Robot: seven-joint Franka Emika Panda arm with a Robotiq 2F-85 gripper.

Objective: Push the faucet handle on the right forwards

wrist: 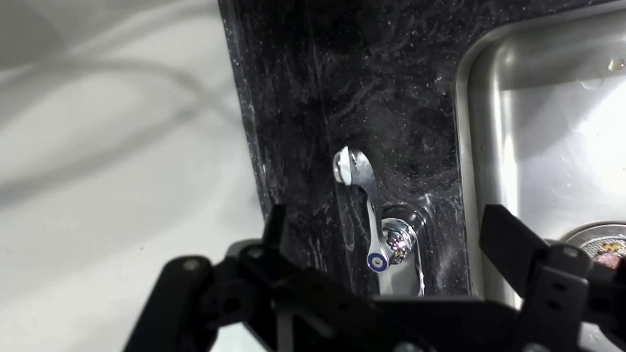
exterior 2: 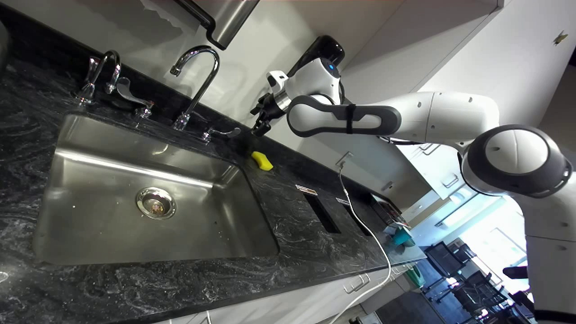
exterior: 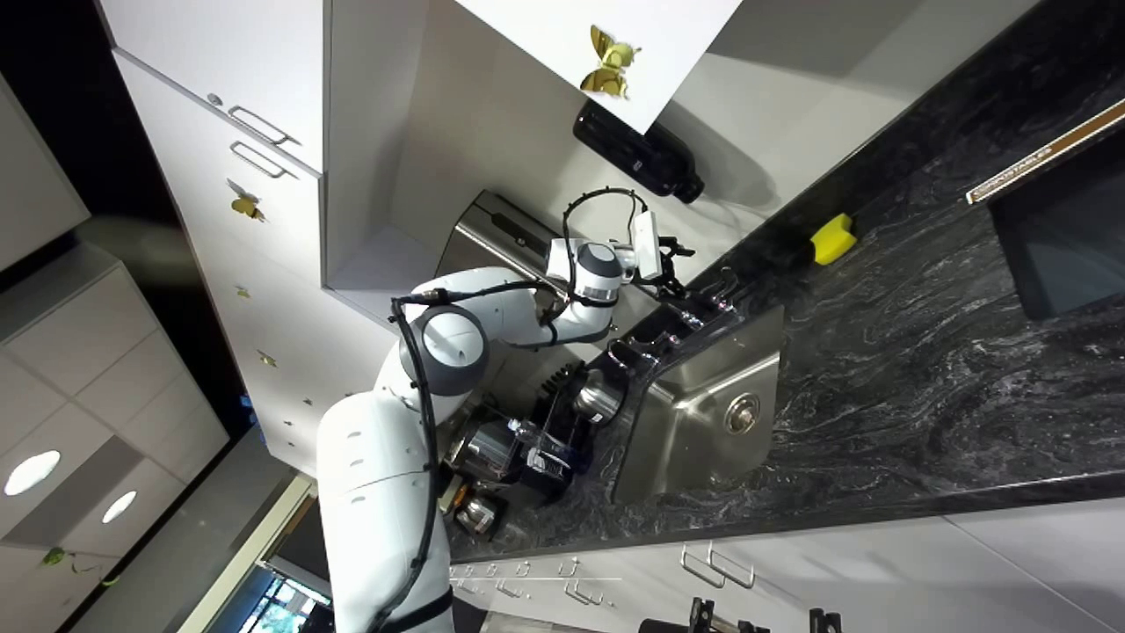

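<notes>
Gripper [wrist: 386,220] found released: in the wrist view its black fingers [wrist: 511,242] stand spread wide. The right-hand faucet handle [wrist: 373,215] shows between them in that view; in an exterior view a gap separates it from the gripper, which hangs near the far wall [wrist: 122,254], above the counter [exterior 2: 216,280] and to the handle's right. Handle is a chrome lever with a blue-ringed cap at its base end, the free end pointing right and slightly toward the wall. Left of it rises a chrome gooseneck spout [exterior 2: 199,94], then the left-hand handle [exterior 2: 136,100], then a smaller curved faucet [exterior 2: 87,91]. On the near side of these fittings a steel sink [exterior 2: 103,220] is set into the counter, a round drain [exterior 2: 156,202] in its floor. A yellow sponge-like block [exterior 2: 262,161] lies on the counter right of the sink's far corner, near the wall. In an exterior view a metal vessel [exterior: 600,400] stands on the counter, left of the sink; contents cannot be made out.
</notes>
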